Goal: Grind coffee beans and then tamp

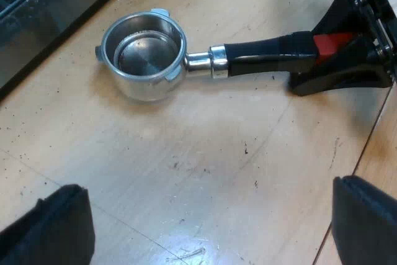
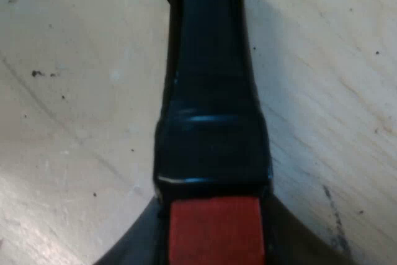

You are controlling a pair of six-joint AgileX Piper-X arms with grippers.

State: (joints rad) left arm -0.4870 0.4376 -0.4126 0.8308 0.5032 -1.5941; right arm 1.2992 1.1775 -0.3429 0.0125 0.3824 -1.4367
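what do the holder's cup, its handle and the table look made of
Cup: bare metal, probably steel, shiny, mirroring light on its rim. Handle: glossy black, likely plastic, with sharp highlights; its red end looks duller. Table: pale wood or wood-look laminate, showing grain lines.

Even, fairly bright light, probably from overhead, falls on the pale wooden tabletop [image 1: 186, 172], which carries a broad whitish sheen in the left wrist view. The round polished metal holder [image 1: 144, 54] shows soft highlights on its rim, a dimmer interior and a faint cast shadow. In the right wrist view, thin bluish glints cross its glossy black handle with a red end [image 2: 211, 122], and soft shade lies on the wood beside it.
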